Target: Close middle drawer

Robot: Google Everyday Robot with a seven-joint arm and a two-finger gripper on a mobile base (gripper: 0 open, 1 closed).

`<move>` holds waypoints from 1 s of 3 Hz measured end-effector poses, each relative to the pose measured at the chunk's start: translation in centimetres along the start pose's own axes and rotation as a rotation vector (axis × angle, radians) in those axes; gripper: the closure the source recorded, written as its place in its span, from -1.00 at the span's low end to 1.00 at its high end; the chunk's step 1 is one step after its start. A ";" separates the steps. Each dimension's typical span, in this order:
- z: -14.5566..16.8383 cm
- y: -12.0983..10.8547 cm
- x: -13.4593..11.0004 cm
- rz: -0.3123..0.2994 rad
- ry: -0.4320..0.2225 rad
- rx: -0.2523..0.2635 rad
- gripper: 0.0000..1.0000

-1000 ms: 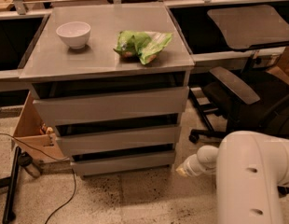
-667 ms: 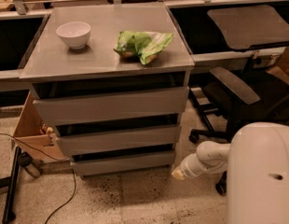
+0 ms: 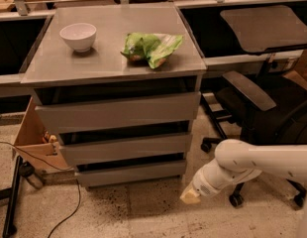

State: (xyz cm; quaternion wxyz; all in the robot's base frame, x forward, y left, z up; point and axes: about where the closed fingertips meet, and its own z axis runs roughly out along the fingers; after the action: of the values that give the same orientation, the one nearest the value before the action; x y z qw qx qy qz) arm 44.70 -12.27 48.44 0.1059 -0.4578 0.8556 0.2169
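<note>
Camera view: the gripper (image 3: 190, 196) hangs low over the floor (image 3: 143, 217), just right of the grey cabinet (image 3: 109, 66) at its bottom corner and apart from it; whether it is spread or pressed together cannot be told. The middle drawer (image 3: 126, 148) sits second of three, a dark gap above its front.

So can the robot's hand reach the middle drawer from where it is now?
Probably yes. The gripper hangs low, just off a front corner of the cabinet, and nothing stands between it and the front of the middle drawer. It would have to rise a bit and swing across.
</note>
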 end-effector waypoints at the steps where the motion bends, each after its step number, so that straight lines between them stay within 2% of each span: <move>1: -3.8 0.2 -2.1 -0.044 -0.019 0.050 0.64; 2: -3.8 0.2 -2.1 -0.044 -0.020 0.052 0.02; 3: -3.8 0.2 -2.1 -0.044 -0.020 0.052 -0.47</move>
State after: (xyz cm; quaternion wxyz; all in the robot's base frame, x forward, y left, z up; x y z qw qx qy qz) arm 45.79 -12.40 52.59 0.1309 -0.4715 0.8496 0.1969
